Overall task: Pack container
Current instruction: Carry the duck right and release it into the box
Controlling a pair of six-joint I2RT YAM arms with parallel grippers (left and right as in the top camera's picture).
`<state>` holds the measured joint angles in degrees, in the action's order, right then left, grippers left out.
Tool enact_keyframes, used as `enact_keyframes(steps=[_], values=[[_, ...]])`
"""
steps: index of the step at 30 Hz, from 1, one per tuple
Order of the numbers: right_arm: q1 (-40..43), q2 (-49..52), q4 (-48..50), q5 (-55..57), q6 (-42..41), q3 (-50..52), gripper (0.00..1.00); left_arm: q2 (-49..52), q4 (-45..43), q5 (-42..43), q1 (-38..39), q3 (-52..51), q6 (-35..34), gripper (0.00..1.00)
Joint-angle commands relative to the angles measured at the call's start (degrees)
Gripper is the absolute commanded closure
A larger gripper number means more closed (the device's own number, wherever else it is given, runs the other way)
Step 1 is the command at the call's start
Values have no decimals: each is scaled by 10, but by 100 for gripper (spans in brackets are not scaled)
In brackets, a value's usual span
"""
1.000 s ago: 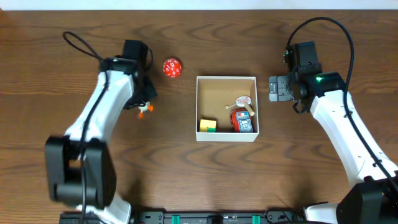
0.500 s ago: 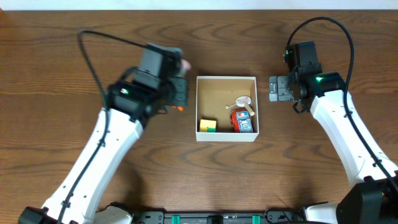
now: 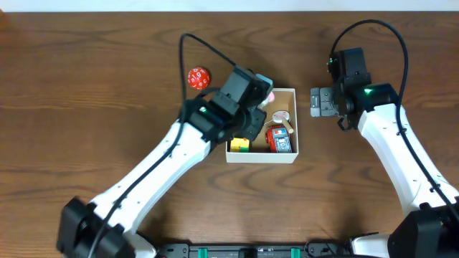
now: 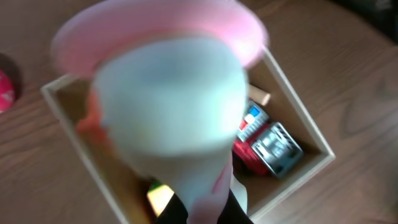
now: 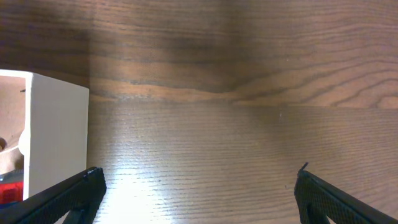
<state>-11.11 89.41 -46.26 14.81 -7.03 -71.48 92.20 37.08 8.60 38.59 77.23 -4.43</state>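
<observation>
The container [image 3: 262,158] is a square white-walled box with a tan inside at the table's middle. It holds a yellow-green block [image 3: 239,145], a red toy car [image 3: 280,139] and a small white drum with a wooden handle. My left gripper [image 3: 259,107] is over the box's far left part, shut on a pink, white and orange toy [image 4: 168,106], which fills the left wrist view above the box rim [image 4: 62,106]. My right gripper [image 3: 315,102] is open and empty over bare table just right of the box, whose white wall [image 5: 56,137] shows in the right wrist view.
A red ball with white marks [image 3: 199,78] lies on the wood table left of and behind the box; its edge shows in the left wrist view [image 4: 5,90]. The left arm stretches across the table's front left.
My left arm has swung right from beside the red ball, carrying the small toy, and now holds it over the box. The right arm has not moved.
</observation>
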Motion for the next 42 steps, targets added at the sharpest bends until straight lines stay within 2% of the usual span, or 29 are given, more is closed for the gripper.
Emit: enact_keyframes(steps=[1,7,8,9,17,21,22,24,27,28,36,42], values=[[2,-5,0,1,-7,-3,1,24,-14,-7,0,1,4,93],[2,-5,0,1,-7,-3,1,60,-21,-83,0,1,-76,83],[2,-5,0,2,-7,-3,1,65,-22,-88,0,1,-82,84],[2,-5,0,2,-7,-3,1,68,-25,-89,0,1,-82,78],[2,-5,0,2,-7,-3,1,82,-29,-94,0,1,-83,75],[2,-5,0,2,-7,-3,1,88,-29,-108,-1,1,-83,69],[2,-5,0,2,-7,-3,1,89,-29,-113,-1,1,-83,54],[2,-5,0,2,-7,-3,1,91,-29,-113,-1,1,-83,32],[2,-5,0,2,-7,-3,1,91,-29,-113,-1,1,-83,9],[2,-5,0,2,-7,-3,1,91,-29,-112,-2,1,-83,6],[2,-5,0,2,-7,-3,1,85,-29,-115,-7,3,-81,7],[2,-5,0,2,-7,-3,1,58,-28,-138,-43,3,-100,6]])
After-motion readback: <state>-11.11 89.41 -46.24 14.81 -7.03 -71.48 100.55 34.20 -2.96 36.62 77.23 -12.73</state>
